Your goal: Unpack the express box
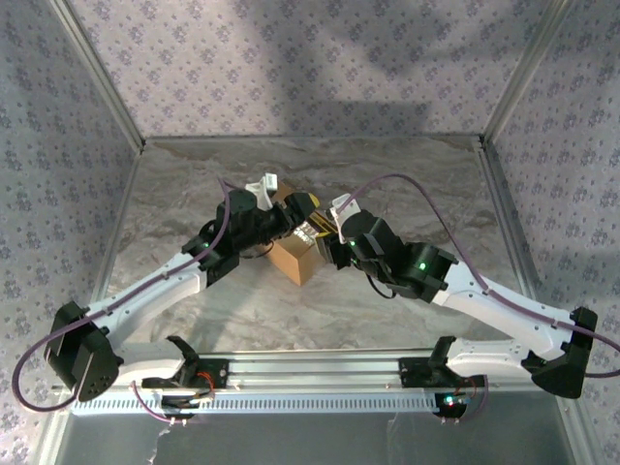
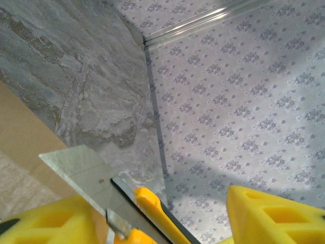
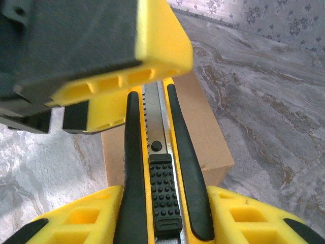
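Box point(image 1: 294, 260) is sitting where?
— Mid-desk point(image 1: 407, 194), between both arms. Right end effector point(image 3: 162, 203) is clamping the knife point(image 3: 160, 168); left end effector point(image 2: 157, 203) is gaping, knife passing between its fingers point(image 2: 51, 223).

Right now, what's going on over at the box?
The right gripper is clamped on a yellow-and-black utility knife and holds it over the express box mid-table. The blade is out. The left gripper sits around the blade end with its jaws apart, leaving a gap beside the knife. The box top looks flat, with no flap raised.
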`<state>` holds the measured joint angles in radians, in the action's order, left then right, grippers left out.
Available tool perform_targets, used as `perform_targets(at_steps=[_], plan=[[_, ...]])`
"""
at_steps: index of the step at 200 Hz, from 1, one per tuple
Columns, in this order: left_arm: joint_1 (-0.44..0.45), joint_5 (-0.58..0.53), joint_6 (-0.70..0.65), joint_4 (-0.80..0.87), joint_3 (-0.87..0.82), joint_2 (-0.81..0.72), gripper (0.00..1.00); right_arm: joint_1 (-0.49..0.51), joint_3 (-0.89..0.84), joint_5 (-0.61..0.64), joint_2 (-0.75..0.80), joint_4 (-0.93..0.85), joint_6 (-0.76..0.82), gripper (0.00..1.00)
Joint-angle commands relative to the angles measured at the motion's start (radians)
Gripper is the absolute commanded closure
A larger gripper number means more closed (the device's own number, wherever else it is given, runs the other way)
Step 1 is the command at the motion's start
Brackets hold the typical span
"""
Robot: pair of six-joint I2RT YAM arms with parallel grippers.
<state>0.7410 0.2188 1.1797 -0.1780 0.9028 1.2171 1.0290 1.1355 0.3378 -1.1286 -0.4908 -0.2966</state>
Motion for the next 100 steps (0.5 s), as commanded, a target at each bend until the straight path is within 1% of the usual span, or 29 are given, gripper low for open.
perform_targets(at_steps=[1, 40, 56, 72, 86, 92, 100], plan=[[0.004, 0.025, 0.017, -0.068, 0.039, 0.016, 0.44, 0.011, 0.042, 0.029, -0.002, 0.034, 0.023, 1.0], [0.005, 0.036, 0.035, -0.101, 0.044, 0.039, 0.54, 0.017, 0.048, 0.038, -0.005, 0.042, 0.031, 1.0], [0.006, 0.037, 0.041, -0.107, 0.044, 0.042, 0.65, 0.019, 0.049, 0.04, -0.005, 0.045, 0.031, 1.0], [0.006, 0.035, 0.045, -0.107, 0.043, 0.042, 0.83, 0.019, 0.048, 0.041, -0.007, 0.047, 0.032, 1.0], [0.006, 0.03, 0.049, -0.105, 0.042, 0.042, 0.96, 0.019, 0.047, 0.041, -0.007, 0.047, 0.026, 1.0], [0.005, 0.028, 0.05, -0.102, 0.04, 0.042, 1.0, 0.019, 0.046, 0.044, -0.007, 0.049, 0.022, 1.0], [0.005, 0.025, 0.052, -0.1, 0.039, 0.042, 1.0, 0.019, 0.042, 0.043, -0.006, 0.049, 0.012, 1.0]])
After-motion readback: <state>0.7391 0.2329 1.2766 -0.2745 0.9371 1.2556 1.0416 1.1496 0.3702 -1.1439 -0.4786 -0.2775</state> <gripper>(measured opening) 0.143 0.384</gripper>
